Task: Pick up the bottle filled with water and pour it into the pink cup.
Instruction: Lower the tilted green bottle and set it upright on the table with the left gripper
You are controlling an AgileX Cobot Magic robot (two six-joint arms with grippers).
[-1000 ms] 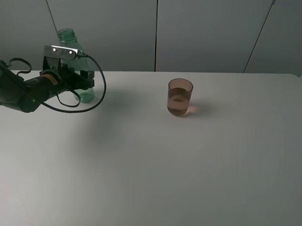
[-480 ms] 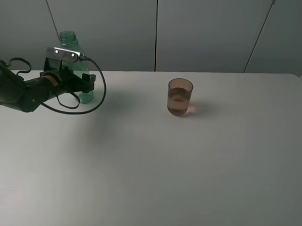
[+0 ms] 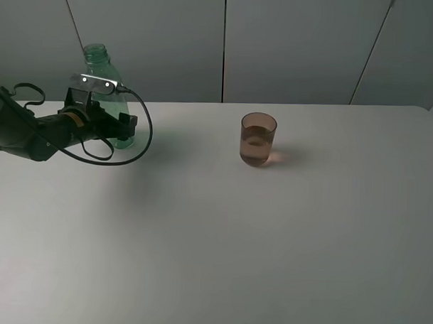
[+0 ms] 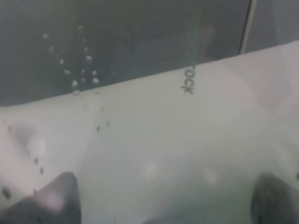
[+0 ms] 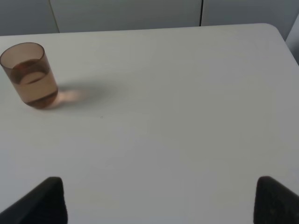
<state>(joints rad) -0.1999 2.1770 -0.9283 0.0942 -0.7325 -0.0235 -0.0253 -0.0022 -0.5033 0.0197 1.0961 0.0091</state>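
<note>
We see the bottle [image 3: 99, 65] upright at the far left of the worktop [image 3: 221, 240], well apart from the pink cup [image 3: 258, 139], which stands near the middle with liquid already inside. Over the last second the left claw [image 3: 117, 124] has sunk lower along the bottle's body, and the bottle now looks settled on the worktop. That claw is spread; the left wrist view is filled by the bottle. We judge the pour done and the bottle being set down. The right claw [image 5: 159, 205] hangs spread and empty.
</note>
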